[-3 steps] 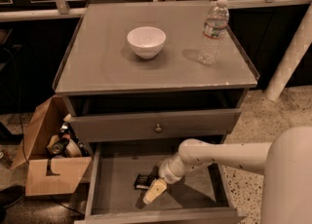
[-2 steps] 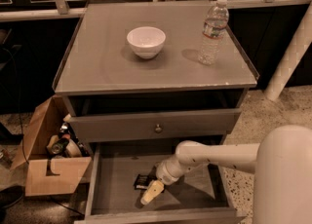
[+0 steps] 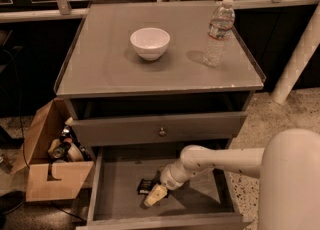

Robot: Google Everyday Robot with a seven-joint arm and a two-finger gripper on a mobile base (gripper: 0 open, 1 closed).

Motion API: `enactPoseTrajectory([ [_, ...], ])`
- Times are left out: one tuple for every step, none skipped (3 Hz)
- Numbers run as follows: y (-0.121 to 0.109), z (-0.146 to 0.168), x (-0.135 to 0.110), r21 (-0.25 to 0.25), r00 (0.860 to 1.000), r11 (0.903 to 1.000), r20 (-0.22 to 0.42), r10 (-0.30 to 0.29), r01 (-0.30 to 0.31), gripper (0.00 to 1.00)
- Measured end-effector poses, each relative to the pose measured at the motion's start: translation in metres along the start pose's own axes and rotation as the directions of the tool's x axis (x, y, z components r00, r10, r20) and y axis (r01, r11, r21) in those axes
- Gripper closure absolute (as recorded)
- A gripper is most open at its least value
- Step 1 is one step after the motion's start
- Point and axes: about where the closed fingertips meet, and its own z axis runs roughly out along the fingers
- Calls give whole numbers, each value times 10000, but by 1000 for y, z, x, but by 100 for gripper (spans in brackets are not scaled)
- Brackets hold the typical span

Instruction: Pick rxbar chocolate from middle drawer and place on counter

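Open drawer (image 3: 120,176) nearest, floor in view. Gripper (image 3: 155,195) down inside it, left of centre, on arm (image 3: 220,160) reaching in from the right. Cannot tell whether the jaws are open or closed. Bar (image 3: 145,186) lies flat on the drawer floor, just beside the gripper's upper left. Above, a closed drawer front with knob (image 3: 162,132). Farther, the bench (image 3: 100,69) carries bowl (image 3: 150,43) and upright bottle (image 3: 218,33), well apart.

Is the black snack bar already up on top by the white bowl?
No, the rxbar chocolate lies in the open middle drawer, right beside the gripper.
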Motion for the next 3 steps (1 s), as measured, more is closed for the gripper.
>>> enactPoseTrajectory([
  [0,0,0,0,10000,10000,0,0,0,42],
  [0,0,0,-1,10000,10000,0,0,0,66],
  [0,0,0,-1,10000,10000,0,0,0,89],
])
